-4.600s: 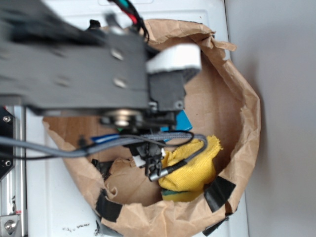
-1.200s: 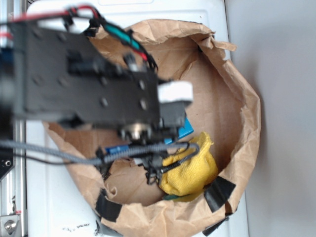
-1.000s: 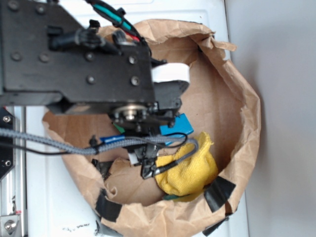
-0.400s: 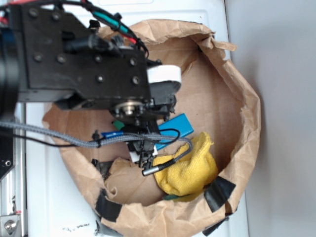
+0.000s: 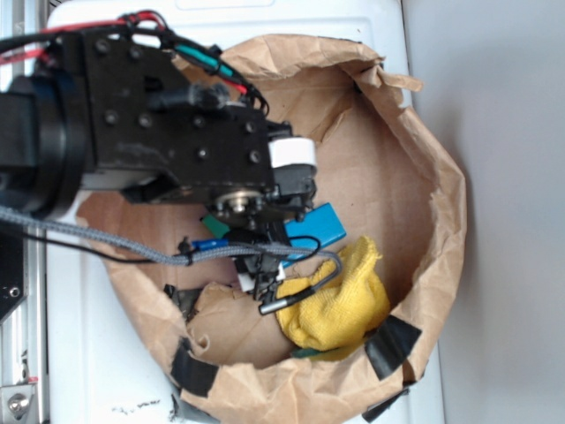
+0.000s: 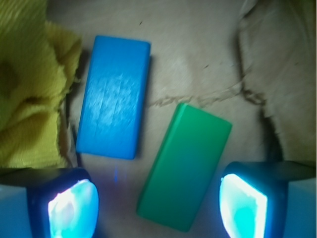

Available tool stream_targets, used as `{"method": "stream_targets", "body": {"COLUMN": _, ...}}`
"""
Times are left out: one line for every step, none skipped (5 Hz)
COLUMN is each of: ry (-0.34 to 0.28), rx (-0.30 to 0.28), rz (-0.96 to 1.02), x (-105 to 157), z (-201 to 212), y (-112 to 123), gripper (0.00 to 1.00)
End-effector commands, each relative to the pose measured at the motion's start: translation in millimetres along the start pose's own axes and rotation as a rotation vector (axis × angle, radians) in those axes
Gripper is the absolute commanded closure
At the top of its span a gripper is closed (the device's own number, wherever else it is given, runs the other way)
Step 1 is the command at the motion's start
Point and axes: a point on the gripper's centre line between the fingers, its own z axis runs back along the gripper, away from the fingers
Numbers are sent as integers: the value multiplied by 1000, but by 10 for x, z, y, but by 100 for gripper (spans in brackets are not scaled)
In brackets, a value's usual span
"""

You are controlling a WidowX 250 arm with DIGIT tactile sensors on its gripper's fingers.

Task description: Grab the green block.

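Seen from the wrist: pincer [image 6: 158, 206] wide open, holding nothing, touching nothing. Two fingers at the bottom corners of the view, one pad [image 6: 73, 208] at the left, the other at the right, both lit pale blue. Between them, the green block [image 6: 184, 167], flat on the brown paper floor, tilted, its lower end in the gap between the fingers and closer to the right one, its upper end out beyond the fingertips. Gap visible on both sides of the block, so no contact with either pad. Just beside it, toward the left, the blue slab [image 6: 114, 96], also flat, near but apart from the green one, a strip of bare paper between them. At the left edge, the yellow cloth [image 6: 30, 94], crumpled, touching or almost touching the long side of the blue slab; cannot tell which. From the exterior view: black arm [image 5: 150, 146] reaching over the open paper bag [image 5: 441, 185], hiding the upper left part of the bag floor. Only a small green edge [image 5: 210, 224] showing under the arm, near the middle of the bag floor. Blue slab [image 5: 316, 224] partly visible beside it, yellow cloth [image 5: 337, 296] toward the lower rim of the bag. Bag standing on a white surface [image 5: 97, 353].
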Motion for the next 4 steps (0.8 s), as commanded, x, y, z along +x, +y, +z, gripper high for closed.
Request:
{"method": "stream_targets", "body": {"ry": -24, "rx": -74, "rz": 13, "x": 158, "z": 129, "y": 184, "gripper": 0}}
{"method": "stream_targets", "body": {"ry": -8, "rx": -109, "rz": 12, "x": 186, "z": 147, "y": 258, "gripper": 0}}
{"method": "stream_targets", "body": {"ry": -18, "rx": -121, "rz": 17, "x": 211, "z": 141, "y": 287, "gripper": 0}}
{"method": "stream_targets", "body": {"ry": -7, "rx": -130, "rz": 18, "x": 207, "z": 132, "y": 276, "gripper": 0}}
